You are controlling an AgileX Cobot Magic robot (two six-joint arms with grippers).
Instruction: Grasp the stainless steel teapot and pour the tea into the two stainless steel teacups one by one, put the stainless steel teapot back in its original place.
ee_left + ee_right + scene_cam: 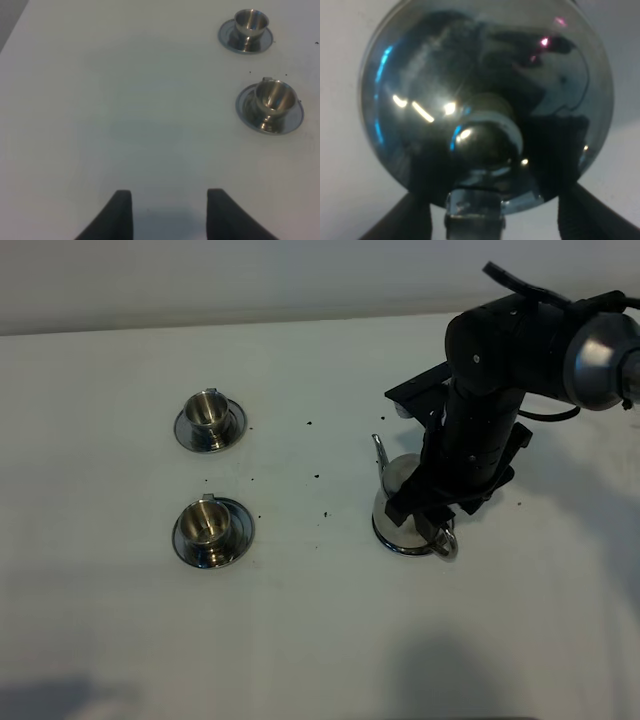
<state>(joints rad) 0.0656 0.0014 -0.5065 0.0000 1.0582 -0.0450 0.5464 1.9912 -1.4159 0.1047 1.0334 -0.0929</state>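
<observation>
white tabletop [320, 640] — the stainless steel teapot [392, 512] stands on its right side, well apart from the far teacup [210, 418] and near teacup [212, 527]. right gripper [492, 210] hangs over it, jaws spread wide astride the loop handle [447, 543], holding nothing — seemingly placed to close there.

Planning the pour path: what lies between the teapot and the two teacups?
Only white tabletop with a few dark specks separates the stainless steel teapot from the far teacup and near teacup, seen in the exterior high view.

bare table [320, 630] between teacups [211, 418], teapot [393, 515]
</observation>
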